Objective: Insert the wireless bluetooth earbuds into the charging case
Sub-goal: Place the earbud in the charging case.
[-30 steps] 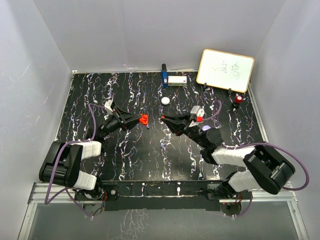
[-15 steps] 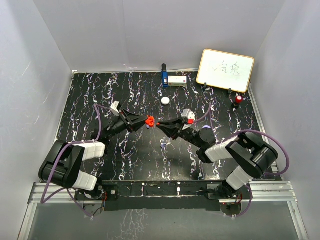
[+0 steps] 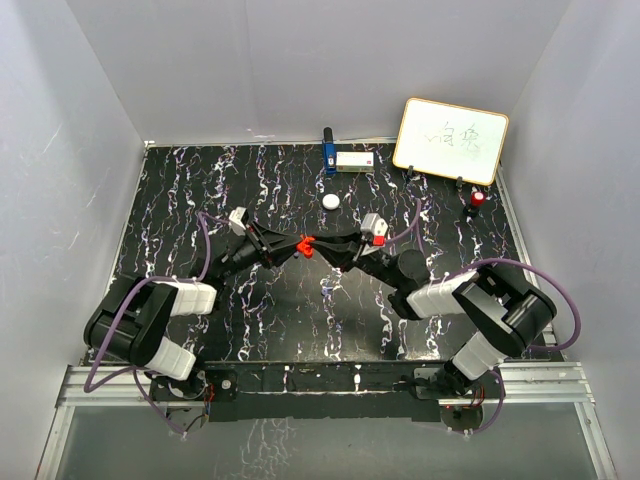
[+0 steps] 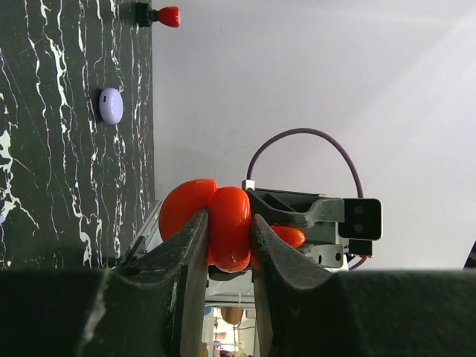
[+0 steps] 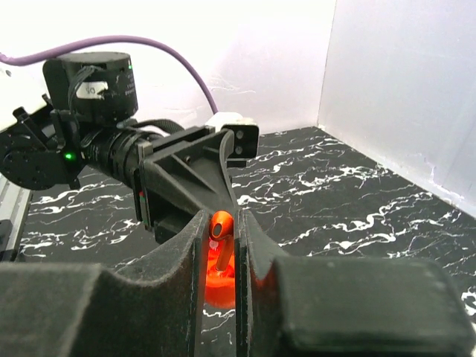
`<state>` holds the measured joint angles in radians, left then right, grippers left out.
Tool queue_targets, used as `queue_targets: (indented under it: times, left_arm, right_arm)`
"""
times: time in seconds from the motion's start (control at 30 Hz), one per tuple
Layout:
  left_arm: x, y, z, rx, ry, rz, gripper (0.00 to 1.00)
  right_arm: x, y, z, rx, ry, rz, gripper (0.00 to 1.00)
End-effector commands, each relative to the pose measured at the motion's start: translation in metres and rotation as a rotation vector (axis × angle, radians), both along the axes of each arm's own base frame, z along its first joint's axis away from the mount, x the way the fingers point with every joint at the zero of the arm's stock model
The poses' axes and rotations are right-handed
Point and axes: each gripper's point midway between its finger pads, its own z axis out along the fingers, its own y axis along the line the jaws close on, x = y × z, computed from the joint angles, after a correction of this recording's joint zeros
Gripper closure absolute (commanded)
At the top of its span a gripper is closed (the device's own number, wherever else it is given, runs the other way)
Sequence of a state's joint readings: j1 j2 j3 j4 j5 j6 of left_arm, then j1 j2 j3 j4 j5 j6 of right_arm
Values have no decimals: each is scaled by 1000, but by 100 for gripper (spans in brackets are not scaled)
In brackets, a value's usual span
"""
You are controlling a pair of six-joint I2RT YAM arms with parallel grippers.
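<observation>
A: Logging hold states. Clamped in the left gripper (image 3: 288, 247), jaws narrowed to its width: the red charging case (image 4: 225, 223), held above the middle of the table (image 3: 200, 190).

B: Confirmed. Pinched in the right gripper (image 3: 322, 243), jaws almost closed: one red earbud (image 5: 220, 224), stem pointing down toward the case, tip to tip with the left.

A: Why both off the surface?

B: Judged a mid-air mating. Case offered up to the right arm, earbud poised just over it. Touching or just apart, cannot tell.

A: Seated?

B: Probably not. Pinched above the case rather than sunk into it, as far as seen.

A: Blind spots?

B: Sockets of the case hidden behind fingers in both wrist views. Lid and body not separable among the red lobes. No second earbud found. From overhead, only a red speck between the tips. Lying aside on the table: white pod (image 3: 331, 201), purple pod (image 4: 111, 105).
</observation>
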<state>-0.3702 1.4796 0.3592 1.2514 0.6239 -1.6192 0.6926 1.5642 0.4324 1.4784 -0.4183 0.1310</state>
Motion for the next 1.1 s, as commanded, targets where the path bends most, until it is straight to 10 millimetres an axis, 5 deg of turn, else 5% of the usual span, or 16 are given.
queue_targets:
  times: [0.0,0.43,1.07]
  left_arm:
    - [5,-3,29,-55,-83,6,100]
    - [16,-6,56,-181,-56,-10,100]
    - [9,0,72,-312,-27,-25,100]
  right_arm:
    - [-21,-19,99,245,-351,-15,100]
    - [-7,-10,108,241,-414,-47,100]
    - [3,-12,107,217,-457,-87,100]
